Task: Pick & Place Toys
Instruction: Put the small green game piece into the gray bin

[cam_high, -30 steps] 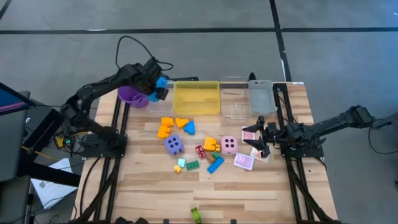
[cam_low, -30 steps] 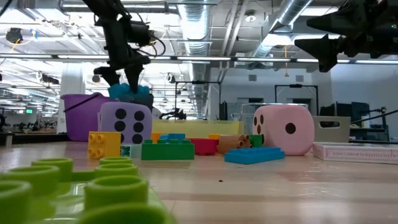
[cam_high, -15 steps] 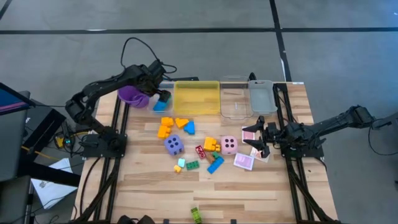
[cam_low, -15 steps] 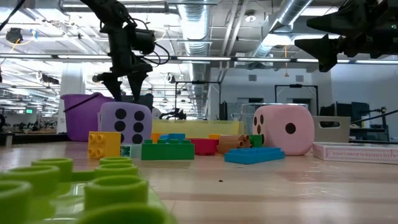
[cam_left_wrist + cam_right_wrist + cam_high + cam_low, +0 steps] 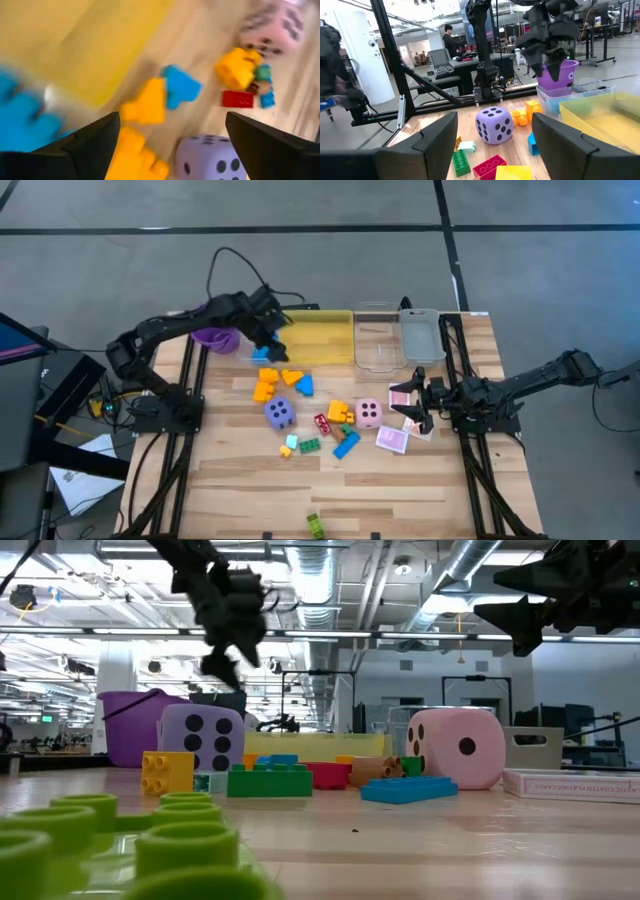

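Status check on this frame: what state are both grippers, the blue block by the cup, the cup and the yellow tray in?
Left gripper: open, empty, above the small clear tray.
Right gripper: open, empty, over the pink cards.
Blue block: lying in the small clear tray.
Purple cup: upright.
Yellow tray: looks empty.

Overhead, table-level, two wrist views — shared toys (image 5: 315, 415)
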